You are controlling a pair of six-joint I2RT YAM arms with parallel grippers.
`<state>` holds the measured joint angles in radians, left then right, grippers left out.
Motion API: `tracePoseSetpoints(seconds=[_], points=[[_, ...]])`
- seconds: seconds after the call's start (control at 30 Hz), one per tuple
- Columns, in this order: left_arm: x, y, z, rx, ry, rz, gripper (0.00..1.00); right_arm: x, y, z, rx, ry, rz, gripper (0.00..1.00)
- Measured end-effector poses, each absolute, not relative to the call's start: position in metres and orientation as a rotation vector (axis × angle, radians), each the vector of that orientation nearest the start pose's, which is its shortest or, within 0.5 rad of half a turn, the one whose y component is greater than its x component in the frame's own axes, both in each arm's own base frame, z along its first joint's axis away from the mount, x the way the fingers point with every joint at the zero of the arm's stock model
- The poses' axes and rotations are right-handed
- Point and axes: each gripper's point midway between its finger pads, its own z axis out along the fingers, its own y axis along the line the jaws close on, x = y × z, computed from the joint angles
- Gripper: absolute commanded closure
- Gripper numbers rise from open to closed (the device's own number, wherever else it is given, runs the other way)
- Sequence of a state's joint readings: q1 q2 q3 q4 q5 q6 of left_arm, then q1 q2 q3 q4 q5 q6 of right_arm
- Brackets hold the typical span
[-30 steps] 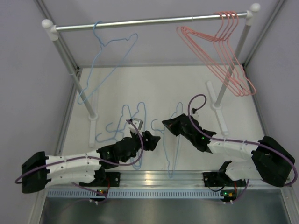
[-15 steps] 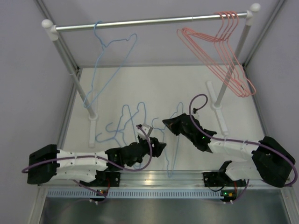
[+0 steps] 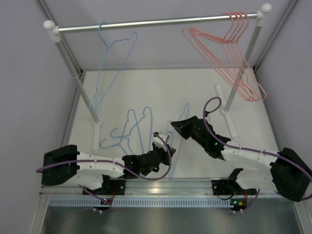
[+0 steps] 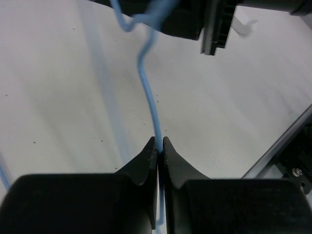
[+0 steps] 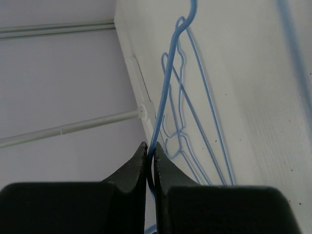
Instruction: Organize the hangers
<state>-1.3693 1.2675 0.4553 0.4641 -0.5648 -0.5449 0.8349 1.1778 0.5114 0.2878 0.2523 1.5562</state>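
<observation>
My two grippers hold one light blue hanger (image 3: 185, 111) between them, just above the table. The left gripper (image 3: 168, 148) is shut on its wire (image 4: 148, 92), pinched at the jaw tips (image 4: 158, 142). The right gripper (image 3: 173, 126) is shut on another stretch of the same wire (image 5: 168, 83), with the jaws (image 5: 150, 148) nearly touching. More blue hangers (image 3: 129, 129) lie flat on the table to the left, also visible in the right wrist view (image 5: 195, 126). One blue hanger (image 3: 114, 46) hangs at the left of the rail. Several pink hangers (image 3: 229, 53) hang at the right end.
The silver rail (image 3: 156, 21) spans the back on two white slanted posts (image 3: 78, 78) (image 3: 241, 68), whose feet (image 3: 96, 134) rest on the table. Grey walls close in both sides. An aluminium strip (image 3: 161, 186) runs along the near edge between the arm bases.
The left arm has slid to the right, and its gripper went from open to shut on the blue hanger's wire. The right arm shifted slightly, still gripping.
</observation>
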Motion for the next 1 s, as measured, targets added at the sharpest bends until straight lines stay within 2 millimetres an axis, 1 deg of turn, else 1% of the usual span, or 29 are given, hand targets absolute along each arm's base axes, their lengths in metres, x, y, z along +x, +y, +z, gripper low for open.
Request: tracePoseSetpoints(seconds=[0.03, 0.1, 0.13, 0.2, 0.23, 0.3, 0.33, 0.43, 0.57, 0.7, 0.83, 0.93, 1.0], points=[[0.147, -0.338, 0.117, 0.394, 1.892, -0.770, 1.00, 0.261, 0.282, 0.161, 0.944, 1.965, 1.279, 1.00], [0.150, -0.336, 0.118, 0.392, 1.885, -0.751, 1.00, 0.261, 0.280, 0.165, 0.932, 1.955, 1.280, 0.97], [0.149, -0.337, 0.120, 0.385, 1.881, -0.756, 1.00, 0.261, 0.278, 0.166, 0.930, 1.953, 1.276, 0.91], [0.148, -0.336, 0.124, 0.383, 1.875, -0.760, 1.00, 0.260, 0.278, 0.169, 0.916, 1.951, 1.275, 0.83], [0.147, -0.335, 0.127, 0.385, 1.871, -0.764, 1.00, 0.260, 0.277, 0.170, 0.904, 1.952, 1.271, 0.74], [0.146, -0.333, 0.135, 0.376, 1.858, -0.777, 1.00, 0.261, 0.277, 0.175, 0.886, 1.949, 1.262, 0.61], [0.146, -0.331, 0.142, 0.367, 1.849, -0.787, 1.00, 0.261, 0.277, 0.177, 0.870, 1.953, 1.252, 0.49], [0.148, -0.326, 0.160, 0.332, 1.828, -0.793, 1.00, 0.262, 0.274, 0.186, 0.829, 1.953, 1.215, 0.38], [0.151, -0.322, 0.182, 0.299, 1.826, -0.783, 1.00, 0.260, 0.267, 0.199, 0.796, 1.934, 1.178, 0.35], [0.154, -0.319, 0.196, 0.274, 1.840, -0.753, 1.00, 0.254, 0.255, 0.211, 0.779, 1.901, 1.140, 0.34], [0.158, -0.316, 0.212, 0.247, 1.858, -0.708, 1.00, 0.247, 0.243, 0.220, 0.774, 1.875, 1.117, 0.30], [0.159, -0.321, 0.229, 0.239, 1.861, -0.702, 1.00, 0.246, 0.233, 0.228, 0.778, 1.843, 1.102, 0.28], [0.160, -0.325, 0.234, 0.241, 1.864, -0.702, 1.00, 0.245, 0.228, 0.231, 0.776, 1.830, 1.090, 0.25]])
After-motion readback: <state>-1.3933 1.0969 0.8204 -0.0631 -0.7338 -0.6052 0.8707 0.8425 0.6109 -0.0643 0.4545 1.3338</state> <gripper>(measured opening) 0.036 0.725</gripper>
